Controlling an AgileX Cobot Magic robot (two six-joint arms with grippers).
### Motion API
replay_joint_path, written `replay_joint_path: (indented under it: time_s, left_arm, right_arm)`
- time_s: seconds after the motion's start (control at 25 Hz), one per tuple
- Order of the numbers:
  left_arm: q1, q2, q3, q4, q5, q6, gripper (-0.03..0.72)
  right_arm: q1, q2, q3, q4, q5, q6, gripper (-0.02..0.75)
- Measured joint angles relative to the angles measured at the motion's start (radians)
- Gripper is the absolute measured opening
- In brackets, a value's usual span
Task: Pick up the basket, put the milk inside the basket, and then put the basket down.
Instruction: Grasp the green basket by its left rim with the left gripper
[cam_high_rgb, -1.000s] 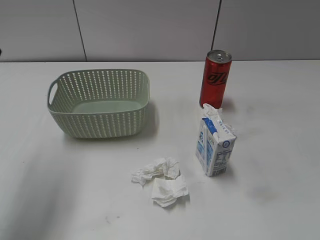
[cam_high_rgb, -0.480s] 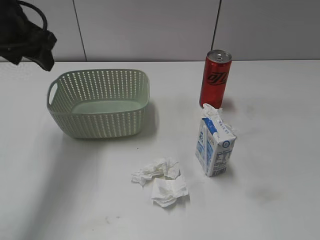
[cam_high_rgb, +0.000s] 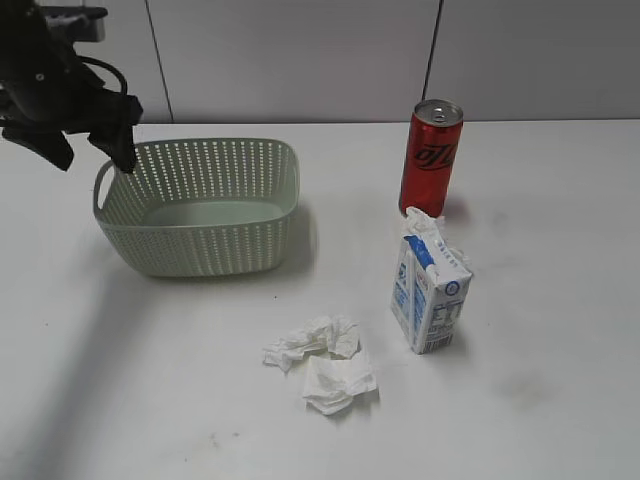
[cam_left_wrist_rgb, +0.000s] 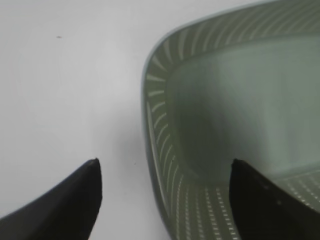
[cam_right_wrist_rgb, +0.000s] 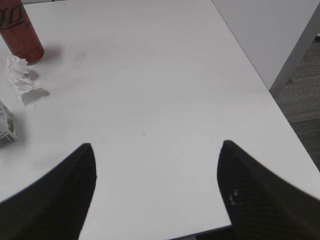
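Note:
The pale green basket (cam_high_rgb: 205, 205) stands on the table at the back left, empty. My left gripper (cam_high_rgb: 95, 155) is open just above its left handle end, one finger outside the wall and one over the inside. In the left wrist view the basket's rim (cam_left_wrist_rgb: 152, 130) runs between the open fingers of that gripper (cam_left_wrist_rgb: 164, 167). The milk (cam_high_rgb: 430, 295) stands upright at the right of centre, untouched; its corner shows in the right wrist view (cam_right_wrist_rgb: 5, 127). My right gripper (cam_right_wrist_rgb: 157, 145) is open and empty over bare table, out of the exterior view.
A red soda can (cam_high_rgb: 431, 155) stands behind the milk, also in the right wrist view (cam_right_wrist_rgb: 20, 30). Crumpled white tissues (cam_high_rgb: 322, 362) lie in front of the basket; another tissue (cam_right_wrist_rgb: 21, 75) lies by the can. The table's right edge (cam_right_wrist_rgb: 260, 80) is near my right gripper.
My left arm came into view from the upper left and moved down and right to the basket's left end. The basket, milk and can have not moved.

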Motion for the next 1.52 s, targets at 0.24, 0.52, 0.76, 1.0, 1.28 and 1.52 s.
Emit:
replay_joint_path:
  time_s: [0.24,0.52,0.76,1.0,1.28,1.52]
  left_arm:
    - [0.0,0.082,-0.002,-0.007,-0.018,0.0,0.603]
    - [0.001,0.127,-0.003,-0.022,-0.091,-0.02,0.576]
    - [0.002,0.165,-0.007,-0.027,-0.098,-0.049,0.547]
    - [0.002,0.174,-0.008,-0.03,-0.108,-0.052,0.5]
    - [0.002,0.174,-0.008,-0.041,-0.111,-0.052,0.22]
    - [0.002,0.174,-0.008,-0.059,-0.115,-0.056,0.013]
  right_arm:
    - [0.0,0.0,0.0,0.0,0.0,0.0,0.573]
    - [0.0,0.0,0.0,0.0,0.0,0.0,0.573]
    - [0.0,0.0,0.0,0.002,0.0,0.0,0.573]
    - [0.0,0.0,0.0,0.002,0.0,0.001,0.573]
    - [0.0,0.0,0.0,0.003,0.001,0.001,0.573]
    - [0.0,0.0,0.0,0.003,0.001,0.0,0.573]
